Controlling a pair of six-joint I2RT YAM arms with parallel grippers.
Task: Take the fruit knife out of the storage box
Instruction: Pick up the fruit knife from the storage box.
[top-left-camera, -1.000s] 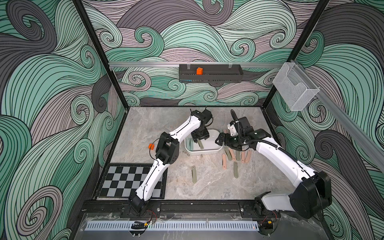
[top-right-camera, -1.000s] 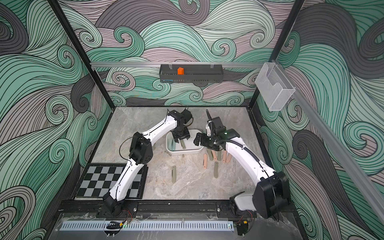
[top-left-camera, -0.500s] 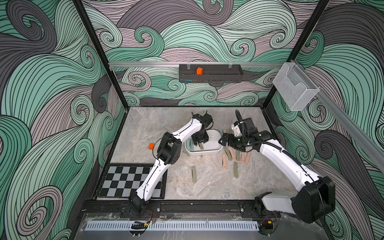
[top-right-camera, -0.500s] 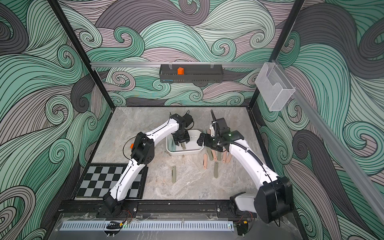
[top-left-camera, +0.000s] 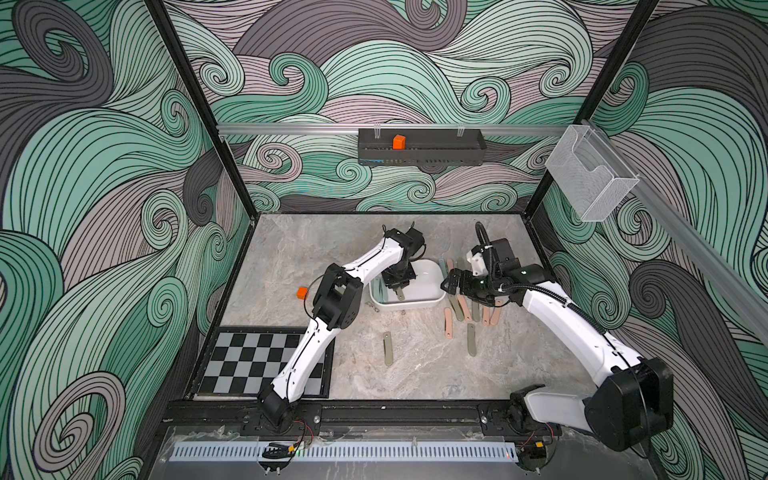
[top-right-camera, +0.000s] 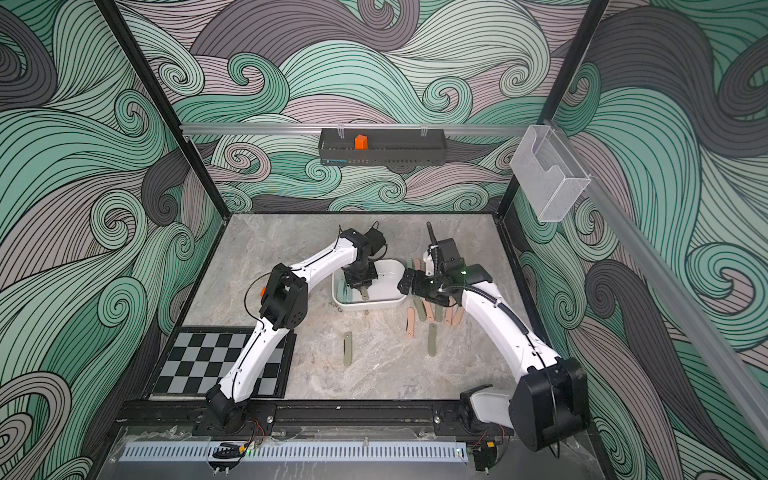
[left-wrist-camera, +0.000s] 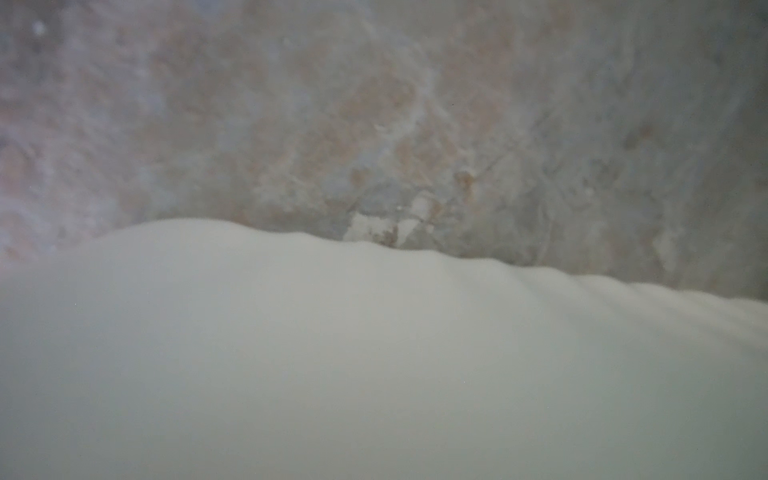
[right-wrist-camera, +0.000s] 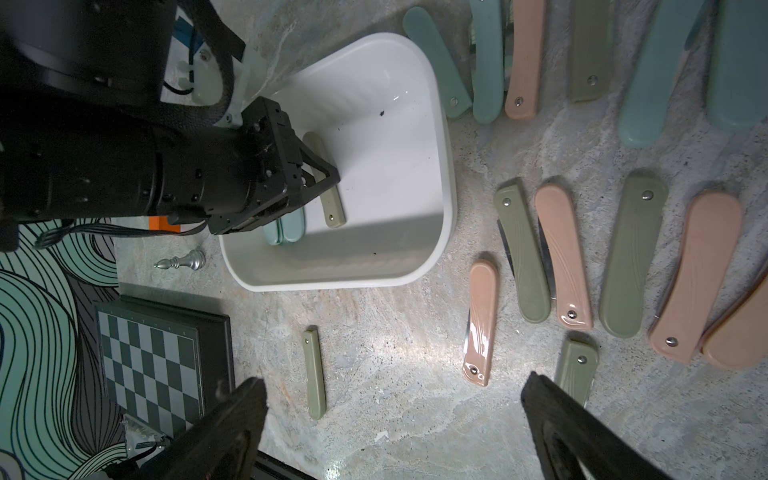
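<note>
White storage box (top-left-camera: 430, 286) stands near the middle of the desk (top-left-camera: 291, 257) in both top views, left claw (top-left-camera: 400, 288) inside it. Left wrist view: its blurred wall, close. Right wrist view: left claw pinches the olive fruit knife (right-wrist-camera: 333, 210) in the box; right claw (right-wrist-camera: 395, 432) spread wide

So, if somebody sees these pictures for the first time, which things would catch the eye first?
The left hand first: it reaches into the white storage box at the middle of the marble table, closed on an olive fruit knife. Next, the folded knives in pink, olive and teal lying on the table beside the box, with the open right hand above them.
</note>
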